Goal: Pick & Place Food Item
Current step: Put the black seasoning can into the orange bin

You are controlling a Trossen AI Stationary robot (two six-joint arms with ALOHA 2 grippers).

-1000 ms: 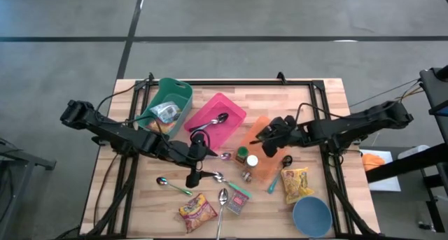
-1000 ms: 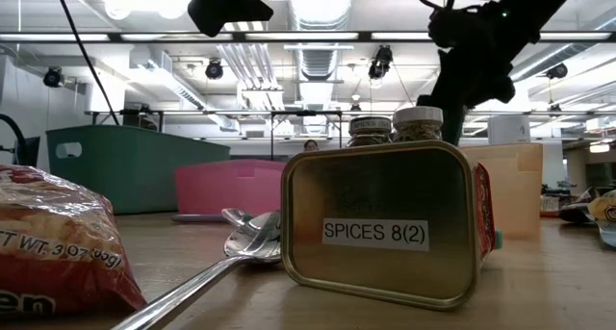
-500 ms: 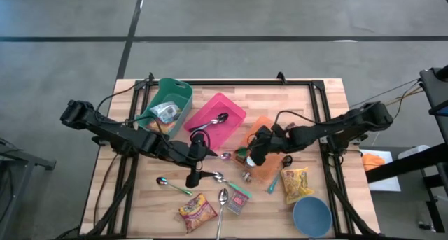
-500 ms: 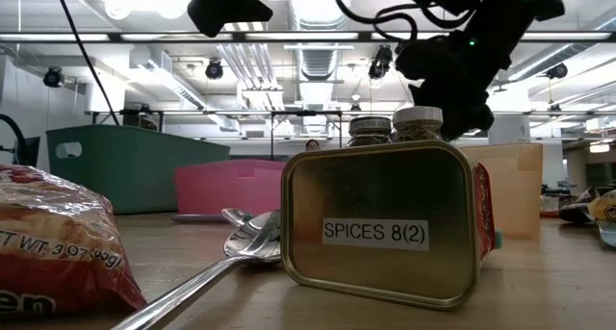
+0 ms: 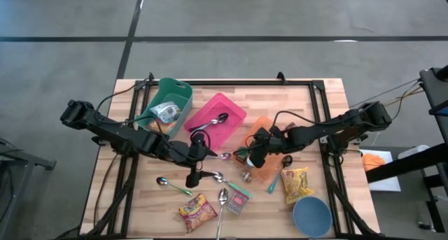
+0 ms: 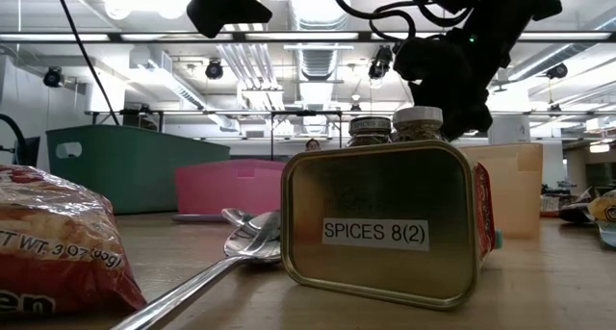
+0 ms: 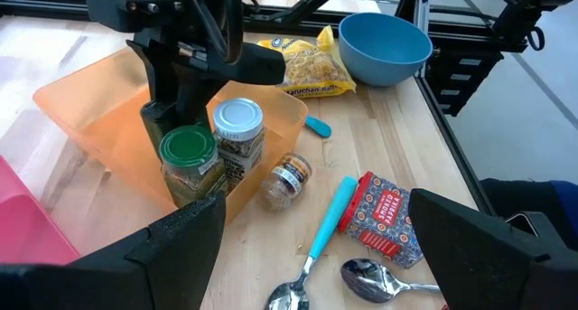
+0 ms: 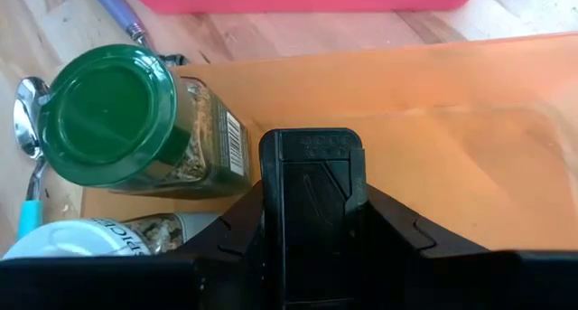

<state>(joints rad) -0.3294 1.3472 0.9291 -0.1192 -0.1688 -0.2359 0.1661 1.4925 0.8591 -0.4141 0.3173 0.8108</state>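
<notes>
Wooden table, right gripper over green-lidded jar, overhead hides contact

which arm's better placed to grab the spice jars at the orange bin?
Right. Its hand is already over the orange bin, right beside the green-lid jar and white-lid jar. The left hand hangs wide open near the spoons, farther away.

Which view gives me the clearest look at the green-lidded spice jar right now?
The right wrist view: the green-lidded spice jar fills the upper left of the frame, lid and label clear. The left wrist view shows it whole in the orange bin. The high view shows a speck; the low view, only its top.
</notes>
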